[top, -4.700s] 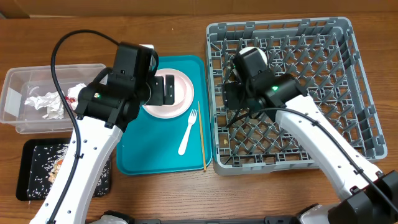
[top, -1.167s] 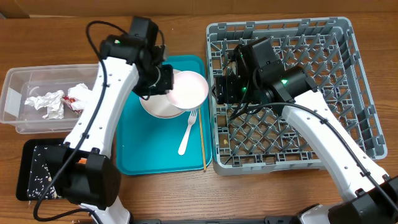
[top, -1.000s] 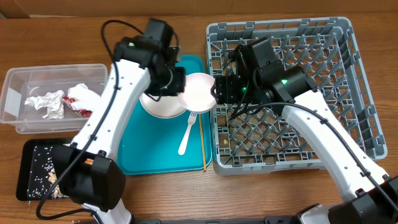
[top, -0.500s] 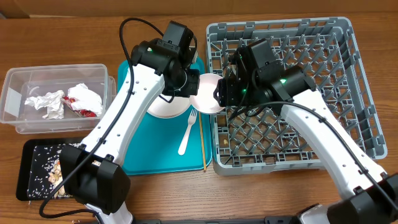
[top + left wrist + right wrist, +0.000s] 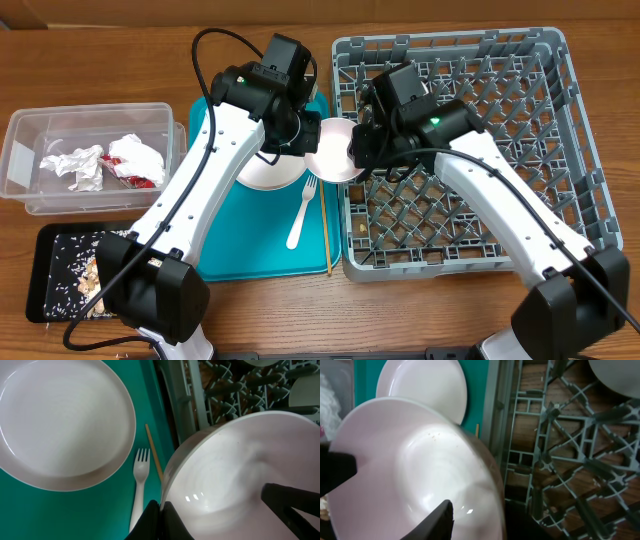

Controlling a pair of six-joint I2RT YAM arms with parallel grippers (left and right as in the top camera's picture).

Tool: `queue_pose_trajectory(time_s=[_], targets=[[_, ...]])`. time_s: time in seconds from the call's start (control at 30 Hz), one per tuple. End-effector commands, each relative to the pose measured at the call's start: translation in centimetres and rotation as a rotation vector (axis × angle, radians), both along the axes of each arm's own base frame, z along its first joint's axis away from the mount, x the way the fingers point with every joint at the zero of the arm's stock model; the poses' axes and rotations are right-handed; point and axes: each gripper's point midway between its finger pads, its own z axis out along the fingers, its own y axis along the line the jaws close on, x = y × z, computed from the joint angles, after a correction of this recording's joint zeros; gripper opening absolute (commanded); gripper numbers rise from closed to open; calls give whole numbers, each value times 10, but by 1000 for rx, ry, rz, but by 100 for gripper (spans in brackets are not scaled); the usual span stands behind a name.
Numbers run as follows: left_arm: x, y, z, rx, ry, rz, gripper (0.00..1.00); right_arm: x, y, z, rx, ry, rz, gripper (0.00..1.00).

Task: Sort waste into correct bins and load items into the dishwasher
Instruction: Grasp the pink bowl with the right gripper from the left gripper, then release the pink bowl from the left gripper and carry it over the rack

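Left gripper (image 5: 306, 140): closed tight, pinching the pink bowl (image 5: 335, 152) at its 9 o'clock rim. The bowl is held tilted in the air over the seam between the teal tray (image 5: 240, 245) and the dish rack (image 5: 560, 135), at the rack's 9 o'clock wall.

Right gripper (image 5: 360, 150): partly open, jaws straddling the bowl's 3 o'clock rim, one finger (image 5: 444, 519) inside. Cannot tell whether it clamps.

Change: just over a second ago the bowl hung nearer the pink plate (image 5: 262, 178), and the right jaws stood wider.
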Motion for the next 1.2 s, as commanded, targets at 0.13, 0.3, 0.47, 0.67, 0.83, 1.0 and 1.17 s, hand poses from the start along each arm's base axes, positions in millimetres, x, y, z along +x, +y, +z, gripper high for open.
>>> queue_pose_trajectory(time_s=[0.13, 0.3, 0.47, 0.67, 0.83, 1.0, 1.17], targets=[[1, -3, 24, -26, -62, 0, 4, 3, -4, -4, -25, -7, -11, 7], [1, -3, 24, -27, -62, 0, 9, 6, -7, -4, -45, -22, -22, 4], [6, -4, 35, -39, -90, 3, 34, 8, -9, -4, -53, -29, -28, 4], [16, 5, 89, -68, -180, 16, 47, 20, -25, -5, -139, -85, -78, 4], [16, 24, 125, -74, -227, 49, 97, 62, -88, 10, -373, -266, -277, 4], [16, 28, 123, -69, -216, 57, 100, 87, -171, 51, -691, -466, -551, 4], [16, 27, 123, -70, -216, 56, 100, 87, -244, 96, -936, -601, -823, 4]])
